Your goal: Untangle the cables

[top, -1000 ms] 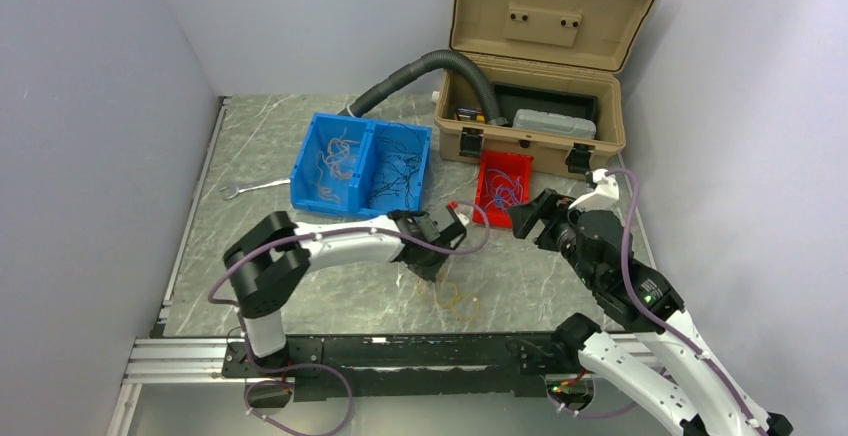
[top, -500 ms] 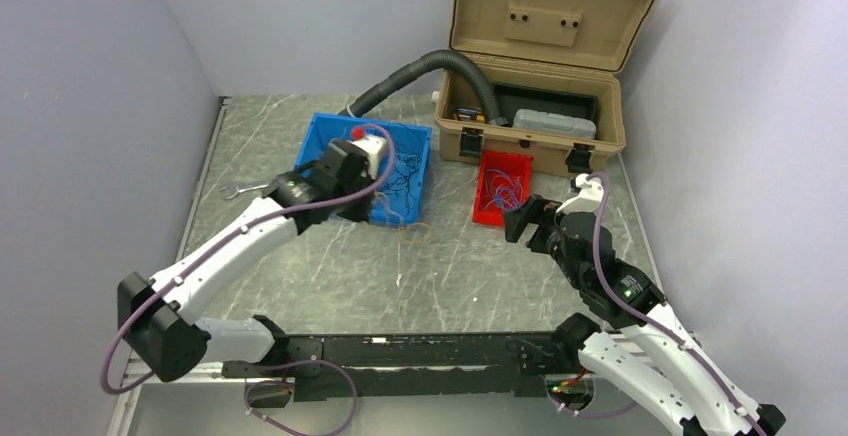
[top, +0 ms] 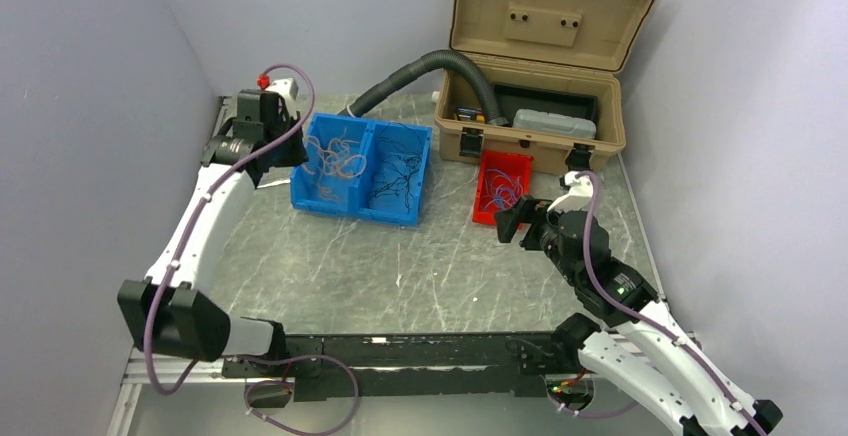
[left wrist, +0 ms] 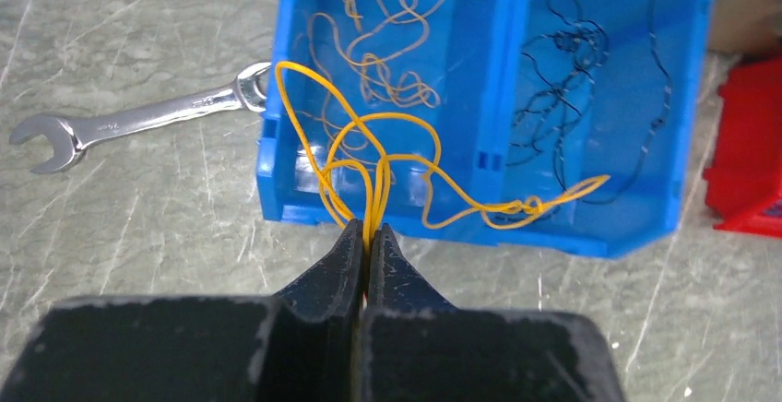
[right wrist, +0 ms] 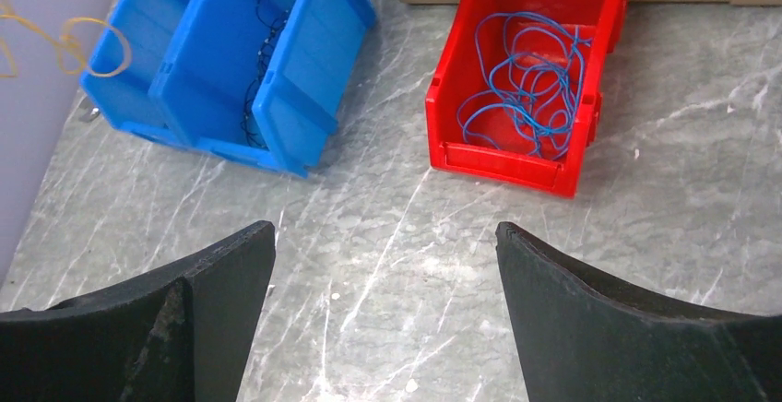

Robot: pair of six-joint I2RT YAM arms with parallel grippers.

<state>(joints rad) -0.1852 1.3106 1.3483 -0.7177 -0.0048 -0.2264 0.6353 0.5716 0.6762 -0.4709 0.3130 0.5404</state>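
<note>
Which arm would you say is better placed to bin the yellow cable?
Left: left gripper pinches the yellow cable by the blue bin; right gripper stands open near the red bin.

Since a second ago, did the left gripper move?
Yes. The left gripper, shut on a yellow cable, swung from by the blue bin's right front corner to beyond its left end, farther back.

Bright, even, diffuse light from overhead with no hard shadows; soft shade only beside the blue bin (top: 362, 171) and inside the open toolbox (top: 550, 16). The marble table (top: 400, 266) has a mild sheen, nothing blown out. The wrench (left wrist: 138, 124) glints slightly. In the wrist views the left gripper (left wrist: 367, 236) and right gripper (right wrist: 385, 236) are dark, soft and out of focus up close; the yellow cables (left wrist: 378, 195) are sharp. In the top view the walls lean outward, wide-angle.
</note>
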